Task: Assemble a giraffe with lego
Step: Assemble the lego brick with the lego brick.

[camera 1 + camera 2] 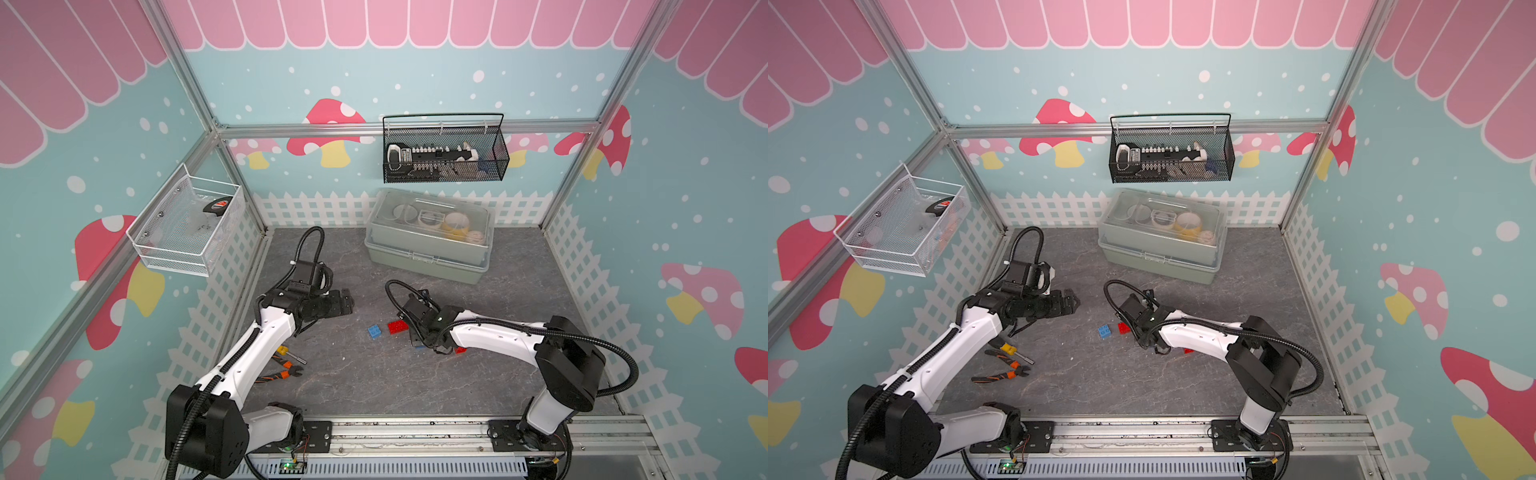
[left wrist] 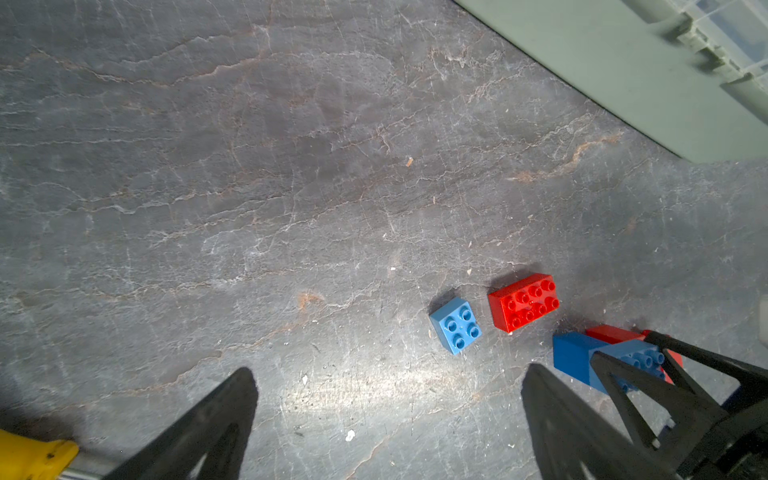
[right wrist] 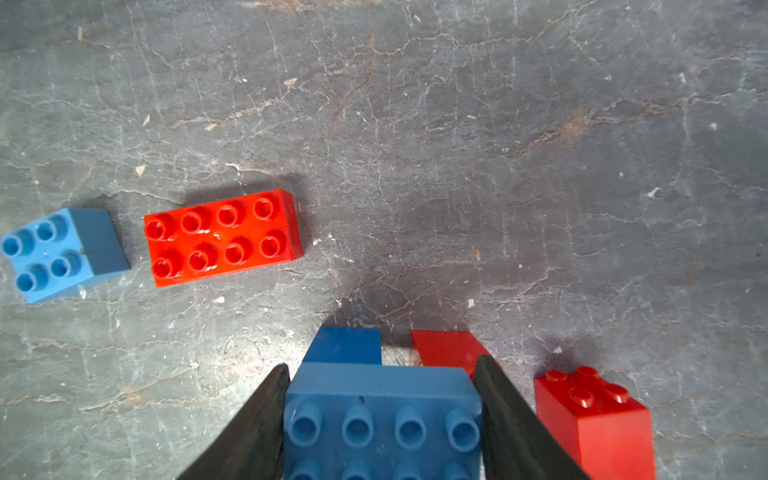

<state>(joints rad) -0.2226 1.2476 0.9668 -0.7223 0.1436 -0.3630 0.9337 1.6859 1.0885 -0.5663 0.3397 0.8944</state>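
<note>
Right wrist view: the giraffe [image 3: 382,415] stands studs-up on the table [image 3: 415,124], a blue eight-stud slab on a blue leg [image 3: 343,347] and a red leg [image 3: 444,349].
Long axis: the slab runs straight across from one finger to the other, rows of four studs side to side.
Giraffe position: squarely inside the right gripper [image 3: 382,368], its short ends touching both fingers [image 3: 266,415].
Right gripper: jaws about half spread and clamped on the slab's two ends.
Loose lego: in a top view, the long red brick [image 1: 398,327] and small blue brick [image 1: 374,331] lie just left of that gripper, near each other but apart; a small red brick [image 3: 594,415] stands just beside one finger.
Left gripper [image 2: 388,380]: held off to the left above bare table, jaws spread wide, nothing between them.
</note>
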